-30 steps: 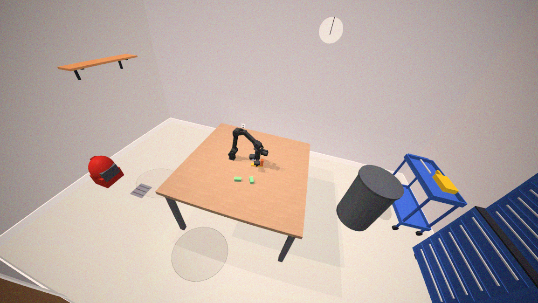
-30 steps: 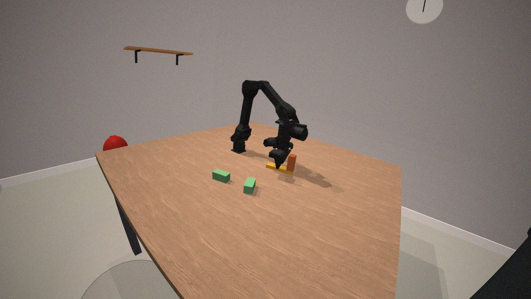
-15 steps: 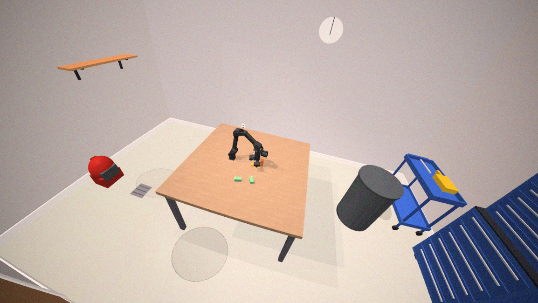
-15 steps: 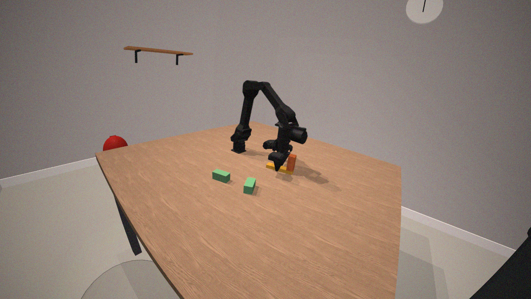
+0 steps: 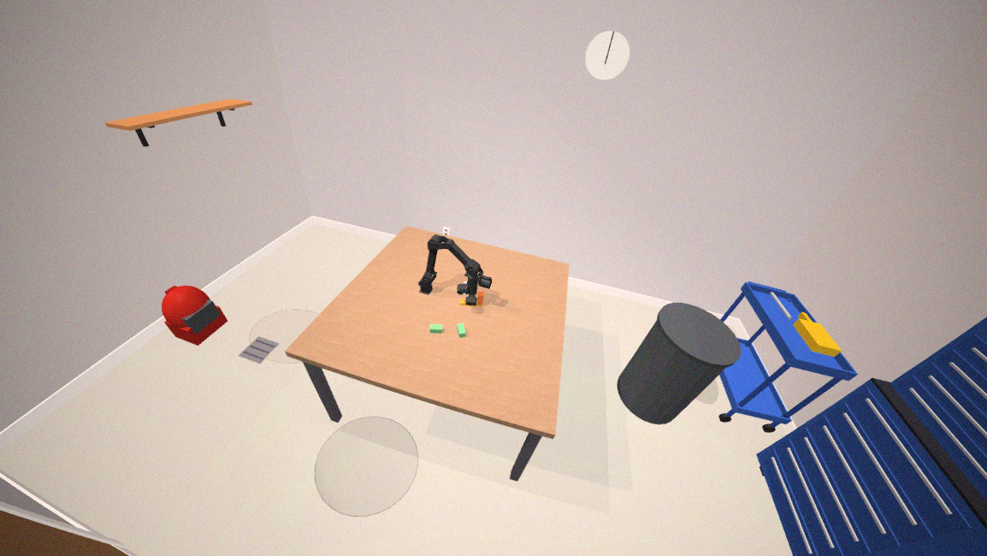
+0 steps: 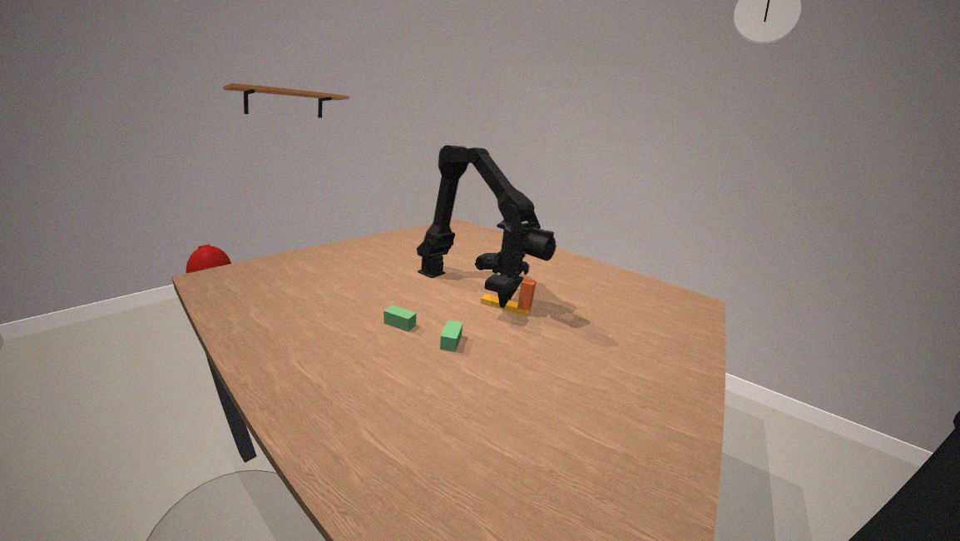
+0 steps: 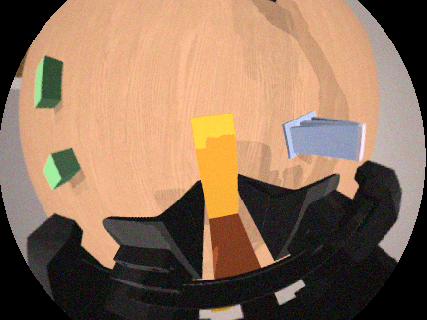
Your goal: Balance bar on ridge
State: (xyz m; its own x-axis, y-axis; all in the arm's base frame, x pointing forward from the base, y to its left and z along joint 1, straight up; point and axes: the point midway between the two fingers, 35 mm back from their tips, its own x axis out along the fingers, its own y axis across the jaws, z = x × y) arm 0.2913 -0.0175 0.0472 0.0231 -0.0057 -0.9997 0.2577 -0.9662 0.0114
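The yellow bar lies low at the table. An orange block stands upright on one end of it. My gripper points down and is shut on the bar, with a finger against each long side, just beside the orange block. The grey-blue ridge is right of the bar in the wrist view, apart from it. The arm hides the ridge in the top and exterior views.
Two green blocks lie on the table: one green block and another green block. Both show at the left in the wrist view. A dark bin and blue cart stand beyond the table.
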